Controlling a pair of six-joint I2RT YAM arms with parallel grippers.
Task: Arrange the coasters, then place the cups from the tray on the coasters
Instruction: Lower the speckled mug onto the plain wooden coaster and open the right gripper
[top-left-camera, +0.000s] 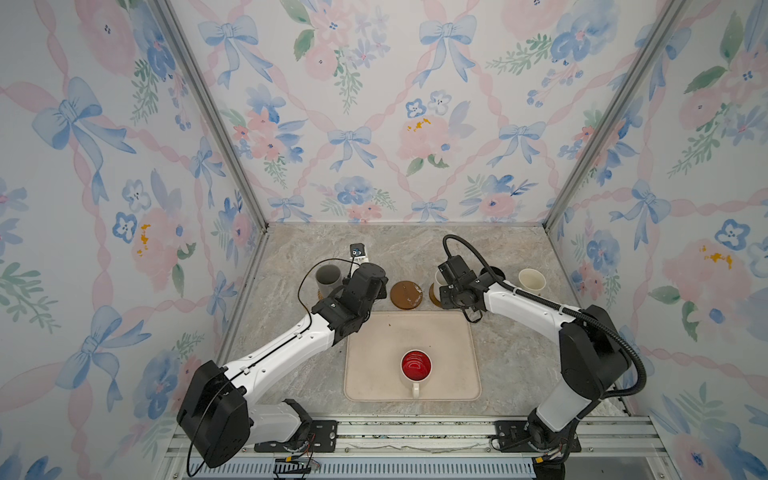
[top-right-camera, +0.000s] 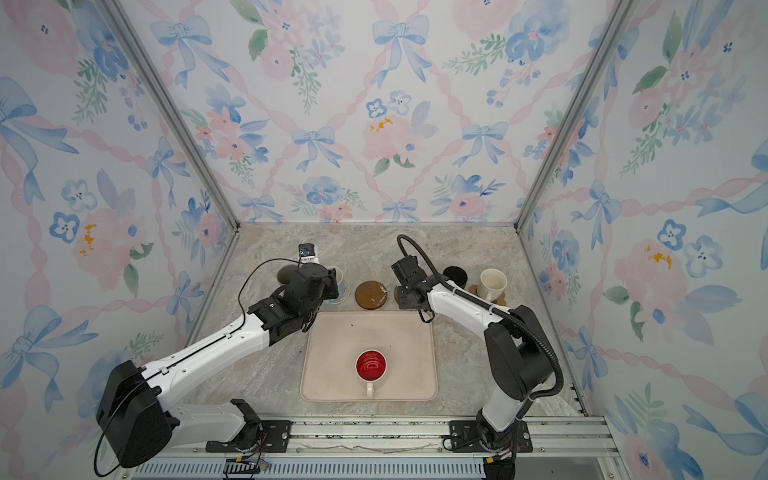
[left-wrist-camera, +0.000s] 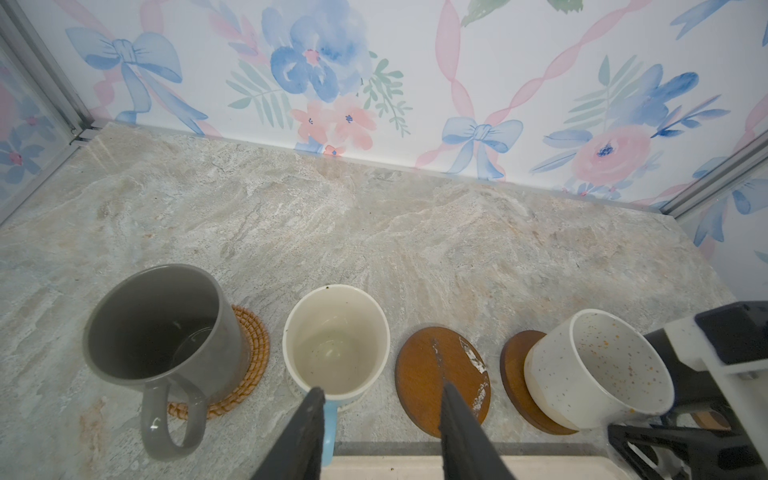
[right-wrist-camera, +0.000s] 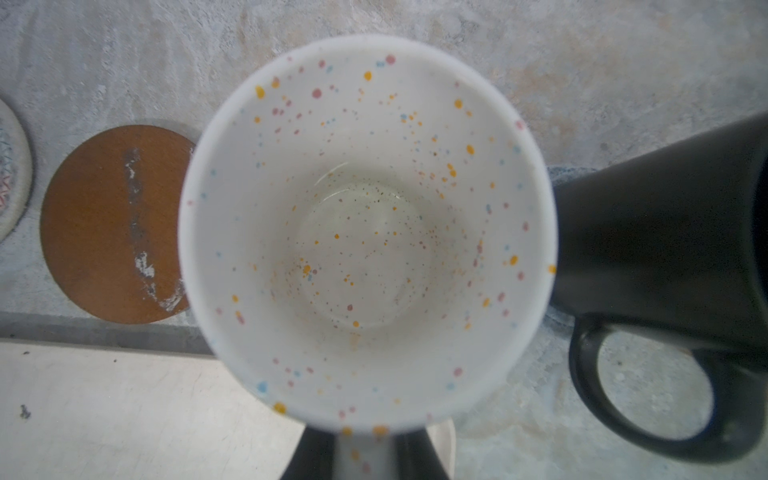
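Note:
My right gripper (right-wrist-camera: 361, 455) is shut on the handle of the off-white speckled cup (right-wrist-camera: 365, 224), which leans on a dark brown coaster (left-wrist-camera: 517, 374). My left gripper (left-wrist-camera: 382, 399) stands open just in front of the light blue cup (left-wrist-camera: 336, 340), with the cup's blue handle beside one finger. Between those two cups lies a bare dark brown coaster (top-left-camera: 406, 295). The grey cup (left-wrist-camera: 162, 328) stands on the tan rattan coaster (left-wrist-camera: 255, 353). The cup with the red inside (top-left-camera: 416, 365) stands alone on the beige tray (top-left-camera: 415, 328).
A black cup (right-wrist-camera: 665, 232) stands close beside the speckled cup, and a cream cup (top-right-camera: 493, 284) sits on the brown paw coaster (top-right-camera: 501, 298) at the right end of the row. The tray's far rim (left-wrist-camera: 415, 459) runs just in front of the coasters. Booth walls enclose three sides.

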